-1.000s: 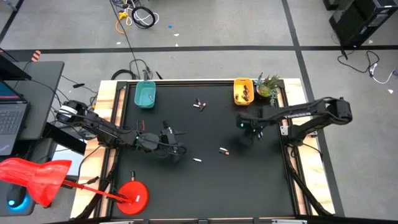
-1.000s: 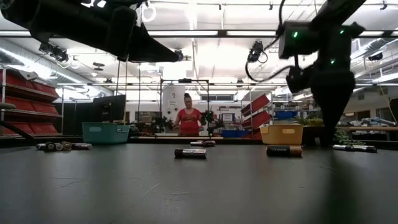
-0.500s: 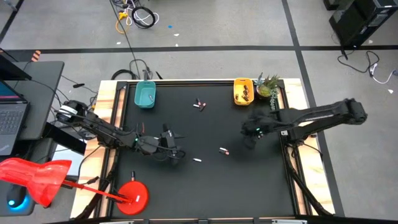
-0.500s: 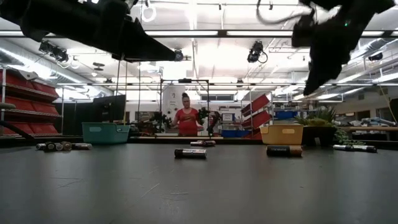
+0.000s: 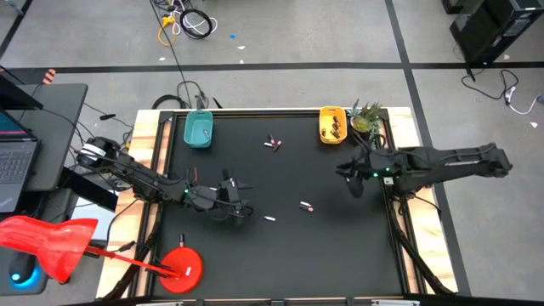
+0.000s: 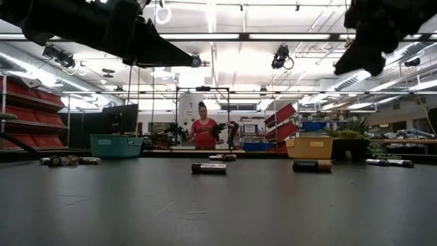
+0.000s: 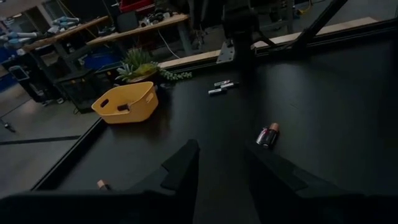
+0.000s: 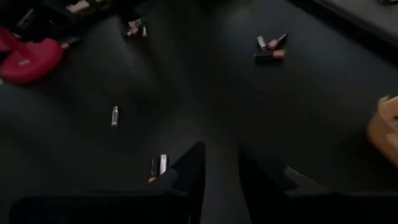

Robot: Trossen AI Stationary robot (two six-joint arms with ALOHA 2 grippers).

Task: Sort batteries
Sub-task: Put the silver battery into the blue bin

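I had the right gripper [image 5: 354,181] raised, fingers slightly parted around nothing. The nearest batteries [image 5: 305,206] lay beneath it; a pair mid-table lay to its left and nearer, long axes roughly left-right. The left gripper [image 5: 238,204], slightly parted and empty, sat about as close.

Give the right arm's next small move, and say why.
Probably lower the right tool toward the batteries beneath it. It hangs raised at the table's right edge with nothing visible between its fingers, and those are the nearest loose batteries.
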